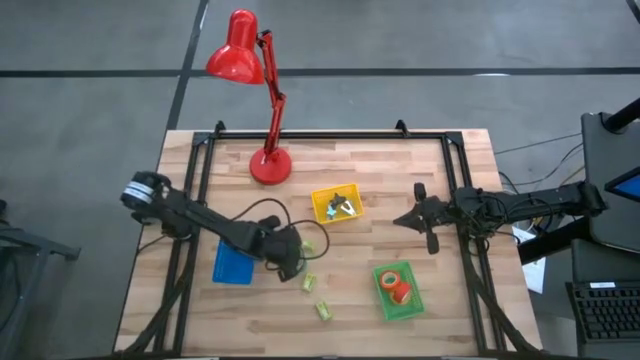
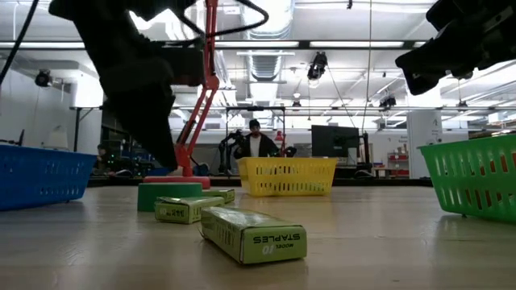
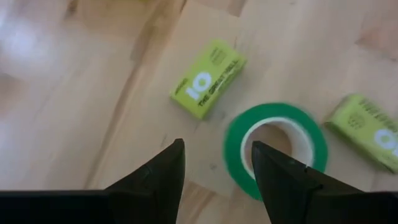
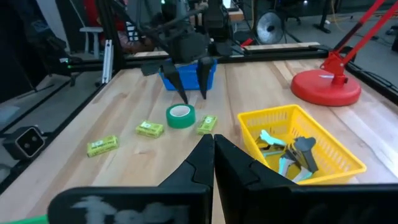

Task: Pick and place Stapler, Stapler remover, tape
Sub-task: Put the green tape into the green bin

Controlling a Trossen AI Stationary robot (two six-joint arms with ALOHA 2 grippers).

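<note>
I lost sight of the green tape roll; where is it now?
The green tape roll lies flat on the table, between two lime-green staple boxes, directly under the left hand, near the blue basket.

Overhead view straight down, low view level across table (image 2: 387, 234), wrist views close, both showing green tape (image 3: 273, 149).

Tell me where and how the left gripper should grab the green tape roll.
Take the green tape roll by its ring wall, coming straight down: it lies flat on the table with the pale core facing up, so one finger can go inside the core, one outside. The left gripper is open just above it. Staple boxes lie close by, so a pinch across the full roll looks riskier.
</note>
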